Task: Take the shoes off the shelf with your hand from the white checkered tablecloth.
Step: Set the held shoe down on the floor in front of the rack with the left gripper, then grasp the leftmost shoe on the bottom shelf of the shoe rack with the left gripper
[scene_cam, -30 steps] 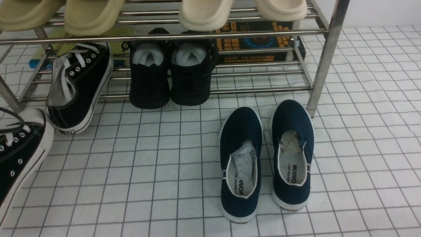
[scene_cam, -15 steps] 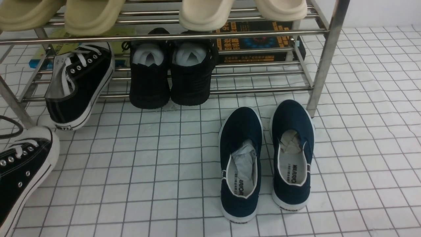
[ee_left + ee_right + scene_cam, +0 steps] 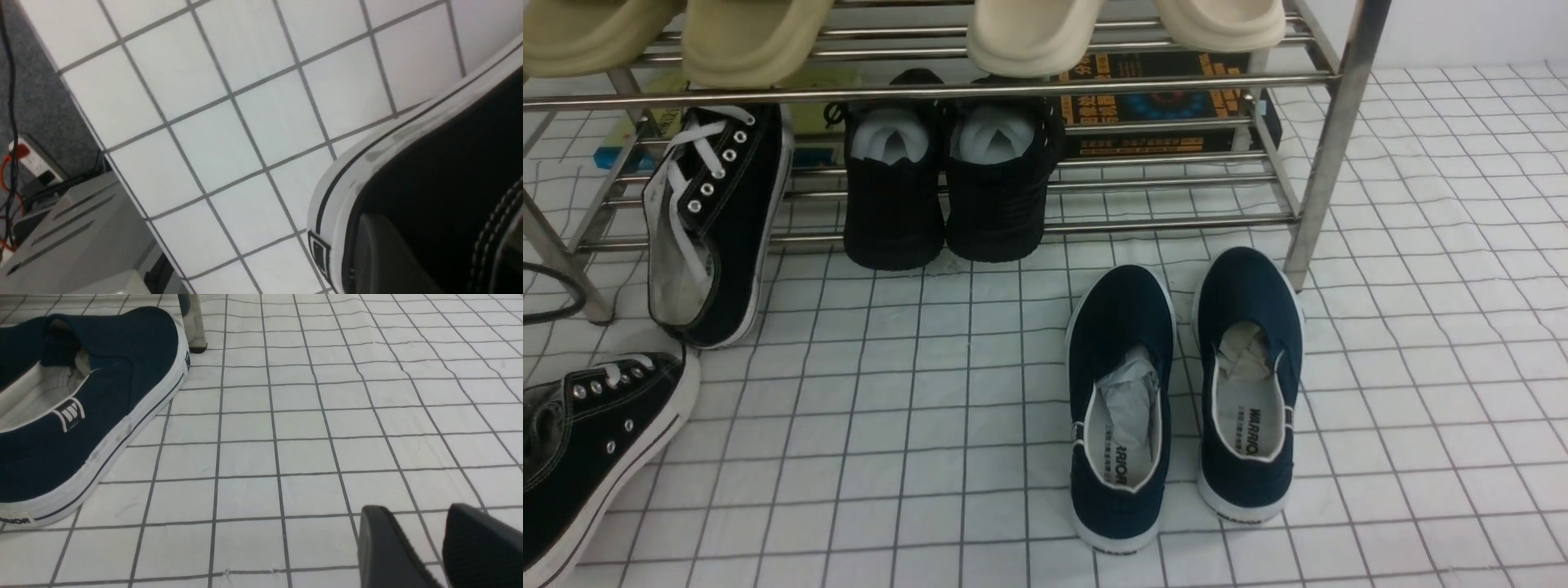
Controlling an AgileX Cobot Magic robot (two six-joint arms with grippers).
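Note:
One black canvas sneaker (image 3: 592, 449) with white laces sits low at the front left of the white checkered tablecloth (image 3: 915, 425). In the left wrist view my left gripper (image 3: 441, 261) is opening at its heel (image 3: 429, 163), with one finger (image 3: 380, 253) against the outside of the heel. The other sneaker (image 3: 715, 220) leans tipped on its side against the steel shelf (image 3: 1323, 163), heel on the cloth. My right gripper (image 3: 412, 510) is open and empty above the cloth. Neither gripper shows in the front view.
Navy slip-ons (image 3: 1119, 408) (image 3: 1245, 384) stand on the cloth by the shelf's right leg; one is close to my right gripper (image 3: 81, 408). All-black shoes (image 3: 947, 188) sit on the lower tier, beige slippers (image 3: 1029, 28) above. The cloth's edge, grey floor and a power strip (image 3: 28, 159) lie beside the front sneaker.
The front sneaker has moved down and nearer to me, away from the shelf. The leaning sneaker has shifted a little.

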